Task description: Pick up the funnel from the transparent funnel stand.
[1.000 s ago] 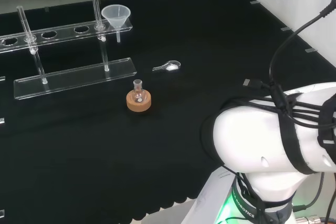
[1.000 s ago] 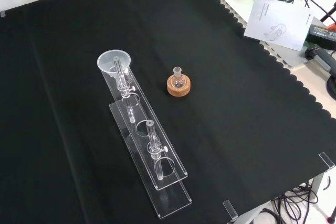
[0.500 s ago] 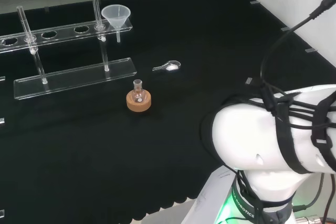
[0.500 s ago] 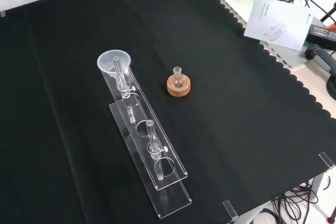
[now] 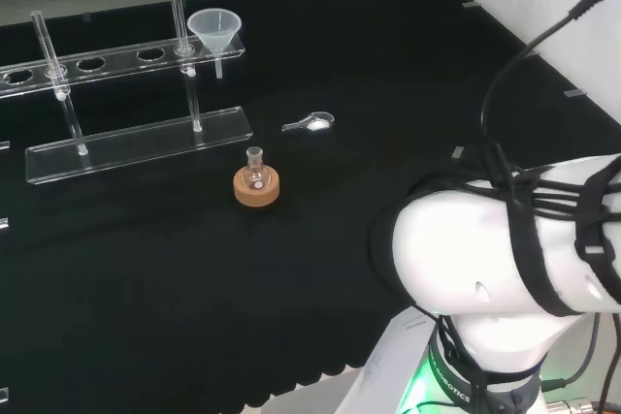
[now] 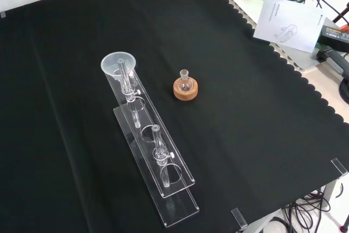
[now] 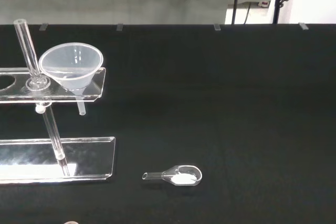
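A clear plastic funnel point(image 5: 214, 26) sits in the end hole of the transparent stand's upper bar point(image 5: 97, 63). Its spout hangs down over the stand's base plate point(image 5: 136, 143). In the front view the funnel point(image 6: 118, 64) is at the far end of the stand point(image 6: 163, 189), which runs toward the camera. The wrist view looks at the funnel point(image 7: 71, 66) from a distance, beside an upright rod of the stand point(image 7: 52, 156). The arm's big white link point(image 5: 505, 249) stands at the lower right of the head view, well away from the funnel.
A small glass flask on a cork ring point(image 5: 256, 184) stands in front of the stand, to its right in the front view point(image 6: 185, 87). A little glass scoop with white powder point(image 5: 310, 123) lies on the cloth point(image 7: 176, 175). Papers point(image 6: 289, 20) lie off the cloth's edge.
The arm's white link and its cables have shifted slightly in the head view. The funnel, stand, flask and scoop have stayed where they were.
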Robot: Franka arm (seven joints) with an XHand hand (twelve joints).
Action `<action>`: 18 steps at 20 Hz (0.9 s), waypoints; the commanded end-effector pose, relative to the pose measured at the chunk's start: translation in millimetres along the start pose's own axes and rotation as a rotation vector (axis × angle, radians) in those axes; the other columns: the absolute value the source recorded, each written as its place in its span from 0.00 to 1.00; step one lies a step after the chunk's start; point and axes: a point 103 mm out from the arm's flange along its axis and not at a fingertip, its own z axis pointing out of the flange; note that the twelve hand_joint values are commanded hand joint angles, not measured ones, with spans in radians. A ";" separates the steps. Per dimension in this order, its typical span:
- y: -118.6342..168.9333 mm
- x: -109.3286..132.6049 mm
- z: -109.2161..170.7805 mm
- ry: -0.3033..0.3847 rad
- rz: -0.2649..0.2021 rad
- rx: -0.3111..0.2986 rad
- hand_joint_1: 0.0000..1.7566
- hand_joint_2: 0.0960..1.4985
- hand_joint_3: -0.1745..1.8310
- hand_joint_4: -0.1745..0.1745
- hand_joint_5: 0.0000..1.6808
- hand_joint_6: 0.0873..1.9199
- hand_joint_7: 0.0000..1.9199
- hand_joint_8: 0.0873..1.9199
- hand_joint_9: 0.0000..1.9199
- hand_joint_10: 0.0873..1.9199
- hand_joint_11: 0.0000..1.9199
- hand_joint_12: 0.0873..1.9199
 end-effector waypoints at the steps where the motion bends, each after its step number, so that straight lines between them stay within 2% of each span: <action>1: 34.7 -3.2 13.3 -0.016 0.035 0.031 0.00 0.76 0.27 0.68 0.01 0.00 0.00 0.07 0.04 0.27 0.00 0.67; 6: 72.8 0.6 28.4 -0.015 0.019 0.064 0.00 0.76 0.27 0.68 0.01 0.00 0.00 0.07 0.04 0.27 0.00 0.67; 12: 135.5 6.5 50.5 0.006 -0.022 0.100 0.02 0.73 0.26 0.67 0.01 0.00 0.00 0.07 0.04 0.27 0.00 0.67; 15: 164.4 18.9 59.0 -0.009 -0.042 0.141 0.08 0.70 0.24 0.66 0.01 0.00 0.00 0.07 0.04 0.28 0.00 0.67; 18: 185.2 40.4 68.2 -0.033 -0.084 0.171 0.11 0.68 0.24 0.64 0.01 0.00 0.00 0.07 0.04 0.28 0.00 0.67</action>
